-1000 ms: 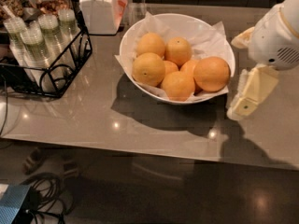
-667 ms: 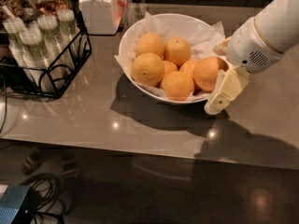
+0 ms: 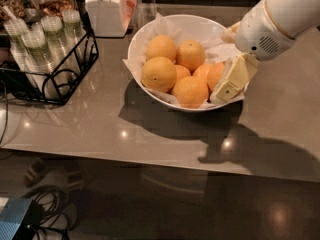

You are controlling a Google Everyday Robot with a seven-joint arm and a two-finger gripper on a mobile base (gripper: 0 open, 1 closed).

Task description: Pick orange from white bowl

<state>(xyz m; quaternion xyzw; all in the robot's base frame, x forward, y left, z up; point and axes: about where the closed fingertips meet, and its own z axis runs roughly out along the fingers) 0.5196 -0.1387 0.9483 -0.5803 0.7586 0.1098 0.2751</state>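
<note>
The white bowl [image 3: 150, 31], lined with crinkled white paper, stands on the grey counter and holds several oranges. The orange [image 3: 215, 74], large and plain-skinned, lies at the bowl's right side, partly hidden behind a gripper finger. My gripper [image 3: 227, 59] reaches in from the right over the bowl's right rim. Its fingers stand apart: a cream finger [image 3: 231, 79] lies in front of the orange and the other one [image 3: 230, 33] shows behind it. A similar large orange with a small dark dot [image 3: 159, 74] lies at the bowl's front left.
A black wire rack [image 3: 55, 79] with stacked lidded cups stands at the left. A white lidded jar [image 3: 106, 9] stands behind the bowl at the left. The counter's front edge [image 3: 150, 159] runs below, with cables on the floor.
My gripper has moved left from beside the bowl to over its right rim, and its near finger now covers part of the orange.
</note>
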